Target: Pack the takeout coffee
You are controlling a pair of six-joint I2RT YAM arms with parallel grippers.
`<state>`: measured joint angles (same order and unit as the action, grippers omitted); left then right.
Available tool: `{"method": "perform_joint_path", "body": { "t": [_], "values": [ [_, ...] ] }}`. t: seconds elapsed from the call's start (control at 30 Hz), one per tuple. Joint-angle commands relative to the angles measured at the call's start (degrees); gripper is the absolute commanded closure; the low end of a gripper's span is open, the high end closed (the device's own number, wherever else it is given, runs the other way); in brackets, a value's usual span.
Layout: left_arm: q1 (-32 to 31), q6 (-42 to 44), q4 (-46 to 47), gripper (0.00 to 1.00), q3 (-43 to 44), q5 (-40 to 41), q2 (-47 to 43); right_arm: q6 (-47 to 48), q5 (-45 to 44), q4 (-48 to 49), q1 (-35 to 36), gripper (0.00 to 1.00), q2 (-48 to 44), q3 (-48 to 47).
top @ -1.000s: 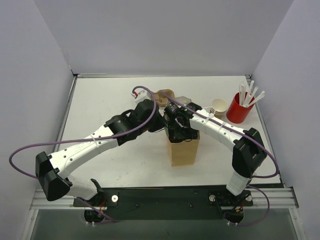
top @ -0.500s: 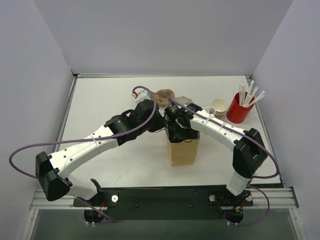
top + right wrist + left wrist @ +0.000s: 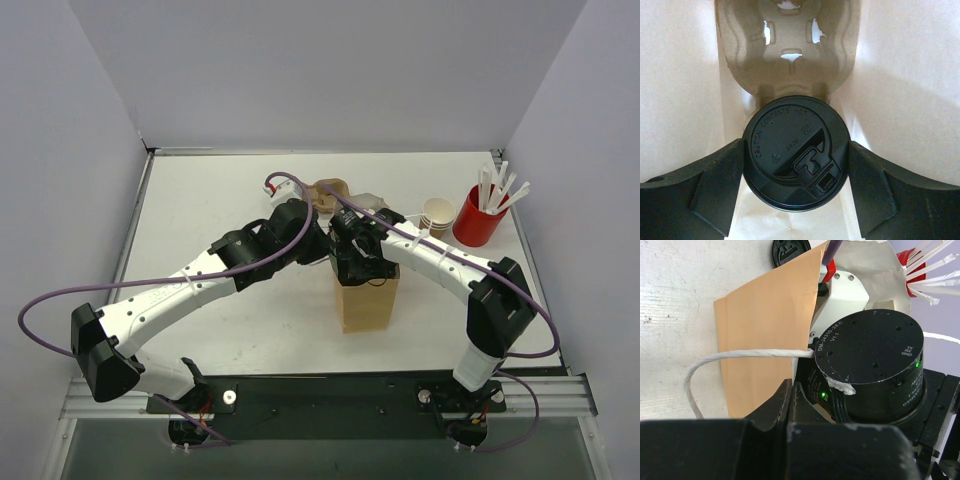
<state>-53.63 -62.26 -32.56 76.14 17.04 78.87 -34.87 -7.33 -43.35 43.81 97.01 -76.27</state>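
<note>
**A:** Where the two arms meet over the table [image 3: 200, 200], one brown paper bag [image 3: 368, 305] stands upright, mouth up. Right gripper [image 3: 796, 170]?

**B:** Down inside the bag. Fingers [image 3: 715, 187] spread one lid's breadth, a pad against each side of the takeout coffee [image 3: 795, 145]. Only its black lid shows; cup body hidden beneath.

**A:** Left gripper [image 3: 791, 390]?

**B:** At the bag's rim, close by the white twisted handle [image 3: 740, 356]. Its fingers look nearly together, a thin seam between. Whether they pinch the paper, cannot tell.

**A:** Counts, big to small.

**B:** One bag. Two moulded pulp carriers [image 3: 790, 50], one deeper in the bag beyond the lid, one on the table behind the bag. One red cup [image 3: 478, 225] near the table's right edge. One stack of tan cups [image 3: 438, 213] just beside the red cup. One lidded coffee, in the bag. One loose black lid [image 3: 790, 250] flat on the table past the bag. White sticks [image 3: 500, 190] in the red cup, too bunched to count.
</note>
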Motion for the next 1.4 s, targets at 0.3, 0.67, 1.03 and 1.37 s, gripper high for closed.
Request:
{"method": "perform_joint_path", "body": {
  "t": [0.3, 0.67, 1.03, 1.37],
  "values": [
    [-0.3, 1.4, 1.0, 1.00, 0.2, -1.2, 0.2, -1.2, -0.4, -4.0, 0.2, 0.59, 0.5, 4.1],
    [-0.4, 2.1, 1.4, 1.00, 0.6, -1.2, 0.7, -1.6, -0.3, -3.7, 0.1, 0.59, 1.5, 6.0],
    [-0.9, 4.5, 2.2, 1.00, 1.1, -1.9, 0.9, -2.1, -0.5, -3.9, 0.2, 0.59, 2.7, 6.0],
    [-1.1, 5.6, 1.8, 1.00, 2.1, -2.4, 1.8, -2.2, -0.7, -4.5, 0.2, 0.59, 2.9, 6.0]
  ]
}}
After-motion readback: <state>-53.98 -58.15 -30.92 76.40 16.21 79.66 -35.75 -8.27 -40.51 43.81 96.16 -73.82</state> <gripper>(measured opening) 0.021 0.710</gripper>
